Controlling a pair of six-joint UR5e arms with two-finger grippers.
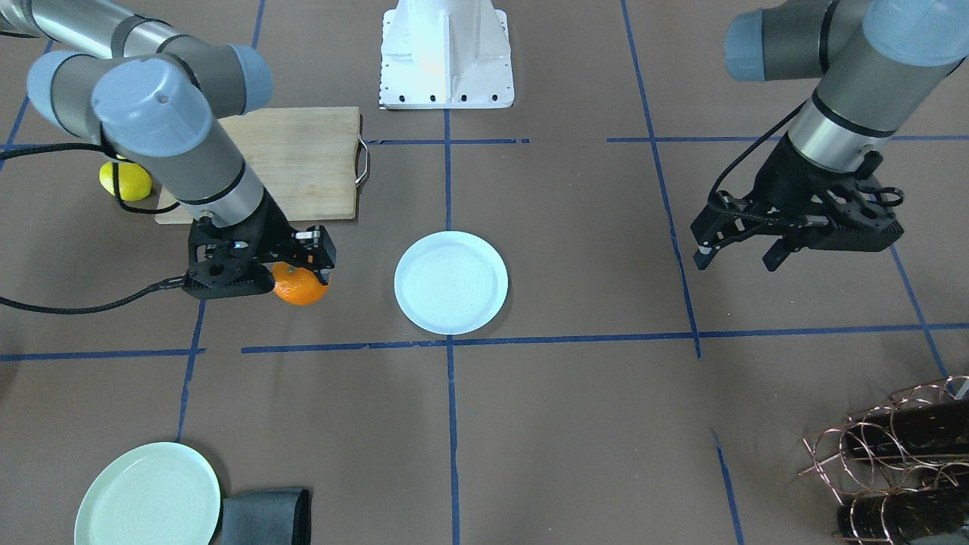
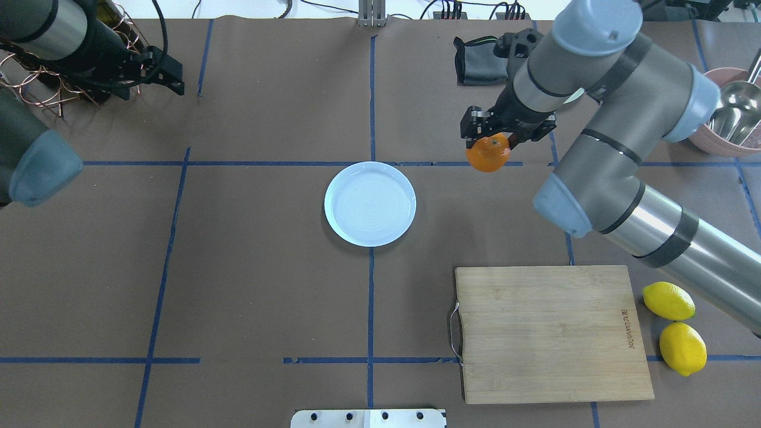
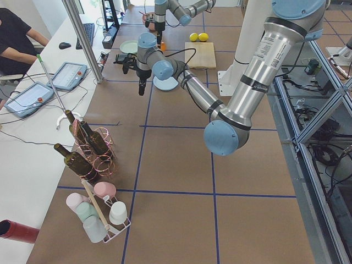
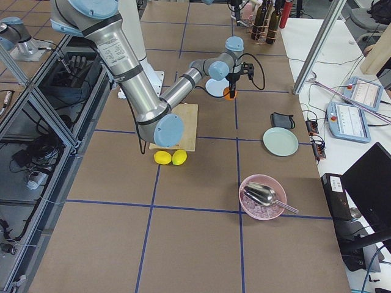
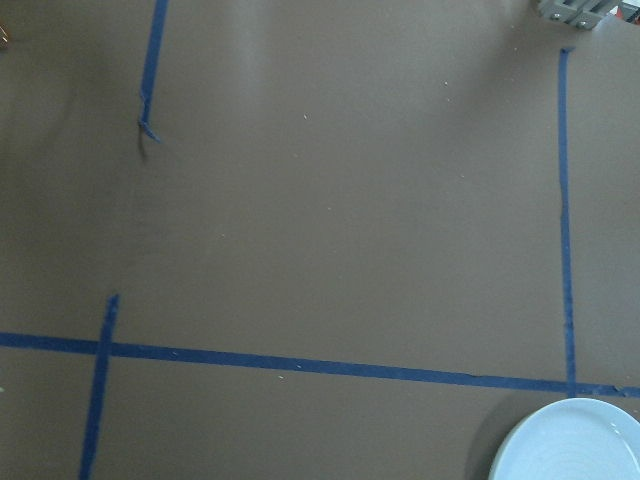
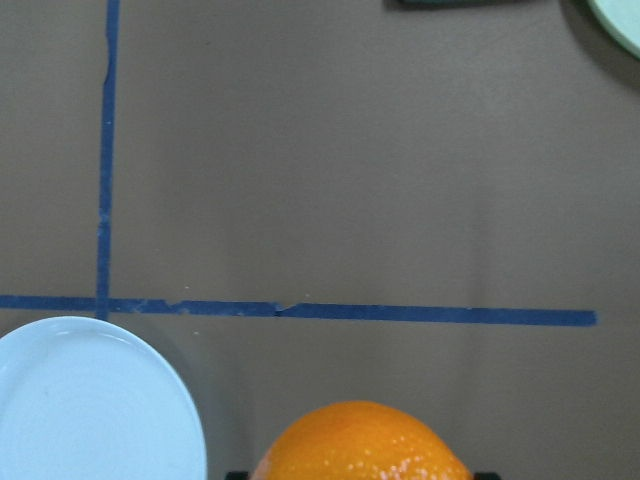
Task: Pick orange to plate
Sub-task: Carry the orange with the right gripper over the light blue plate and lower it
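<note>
My right gripper (image 1: 301, 266) is shut on the orange (image 1: 300, 286), a glossy round fruit that hangs below its fingers. In the overhead view the orange (image 2: 488, 153) is to the right of the pale bluish-white plate (image 2: 370, 204) and a little farther back, apart from it. The plate (image 1: 451, 281) lies bare at the table's middle. The right wrist view shows the orange's top (image 6: 360, 445) at the bottom edge and the plate's rim (image 6: 90, 400) at lower left. My left gripper (image 1: 739, 256) hovers open and holds nothing, well off to the plate's other side.
A wooden cutting board (image 2: 550, 333) lies near the robot's base, with two yellow lemons (image 2: 669, 300) beside it. A mint-green plate (image 1: 147, 496) and a dark cloth (image 1: 265, 517) sit at the far edge. A wire bottle rack (image 1: 901, 462) and a pink bowl with a scoop (image 2: 728, 113) stand at the corners.
</note>
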